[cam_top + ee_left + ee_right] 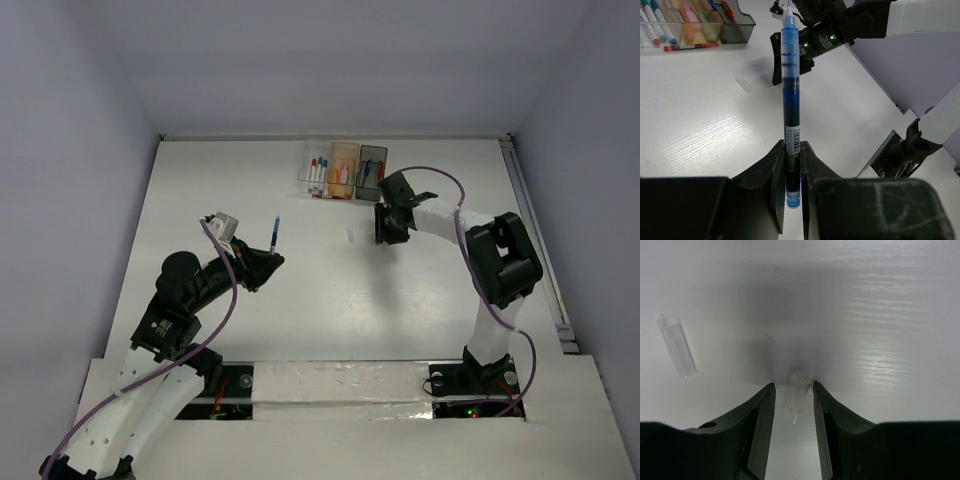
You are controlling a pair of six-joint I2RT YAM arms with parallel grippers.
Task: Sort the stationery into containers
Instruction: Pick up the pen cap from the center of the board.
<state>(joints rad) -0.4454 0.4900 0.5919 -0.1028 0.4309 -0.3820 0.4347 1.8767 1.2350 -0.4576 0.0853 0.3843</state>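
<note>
My left gripper (792,162) (262,262) is shut on a blue pen (790,100) (275,235), which it holds up off the table with the tip pointing away. My right gripper (793,395) (388,228) points down at the table, its jaws apart on either side of a small clear pen cap (797,387); the right finger touches the cap and the left stands a little off it. A second clear cap (677,346) (352,235) lies to that gripper's left. The containers stand in a row at the back: clear (318,165), orange (344,165) and dark grey (371,165), each holding pens.
A red pen (690,47) lies on the table just in front of the clear bin (655,37). The right arm's black wrist (815,40) is beyond the blue pen's tip. Purple cables loop over both arms. White walls enclose the table.
</note>
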